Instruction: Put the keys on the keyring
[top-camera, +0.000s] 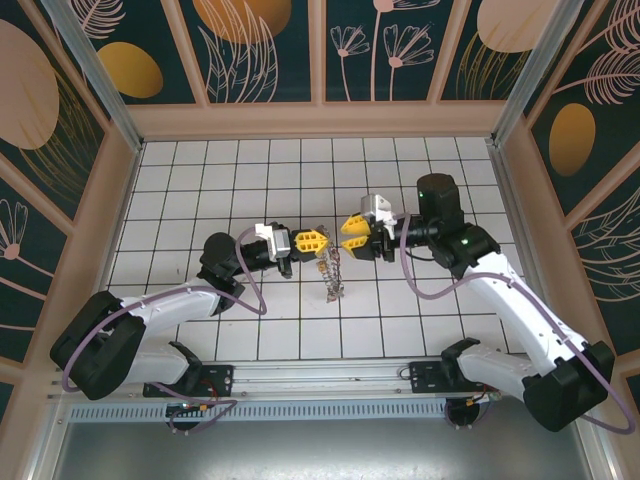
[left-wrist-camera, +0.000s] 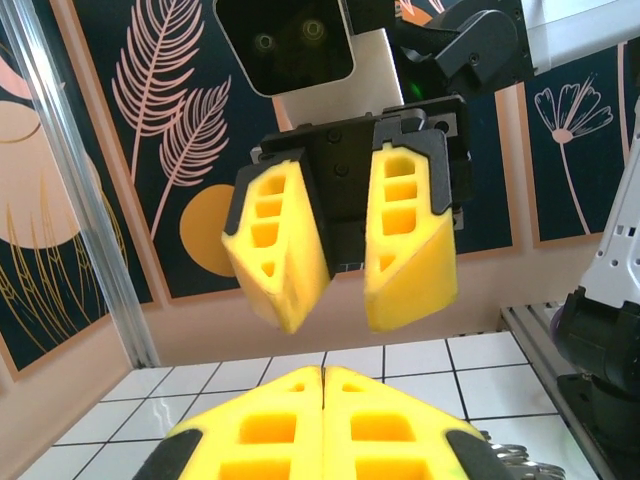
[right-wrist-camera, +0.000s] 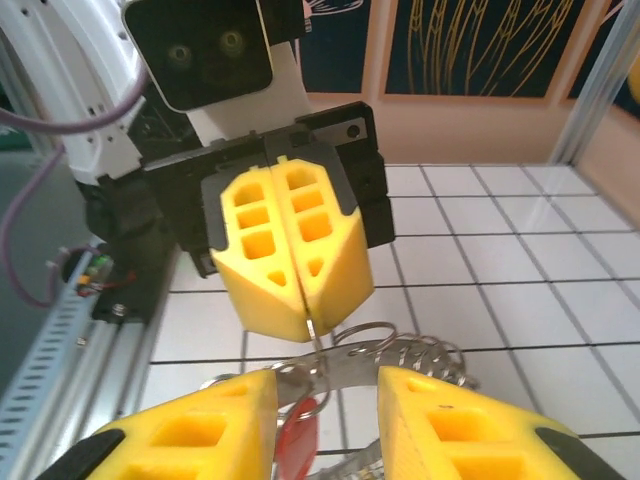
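Table (top-camera: 200, 330): white tiles, walled by floral panels (top-camera: 265, 45).
Left claw (right-wrist-camera: 305, 322): fingers pressed together, pinching a thin wire loop of the keyring at their tips, over the table's middle.
Keyring (right-wrist-camera: 405, 355): hangs from those tips between both claws, with silvery links bunched below.
Key (right-wrist-camera: 298, 437): its red head dangles on the ring, just beside one right-claw finger.
Right claw (left-wrist-camera: 345, 318): fingers apart, either side of the ring, facing the left claw tip to tip.

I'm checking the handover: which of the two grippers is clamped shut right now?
The left gripper: its yellow fingers press together, pinching the keyring at their tips. The right gripper has its fingers apart, with a clear gap.
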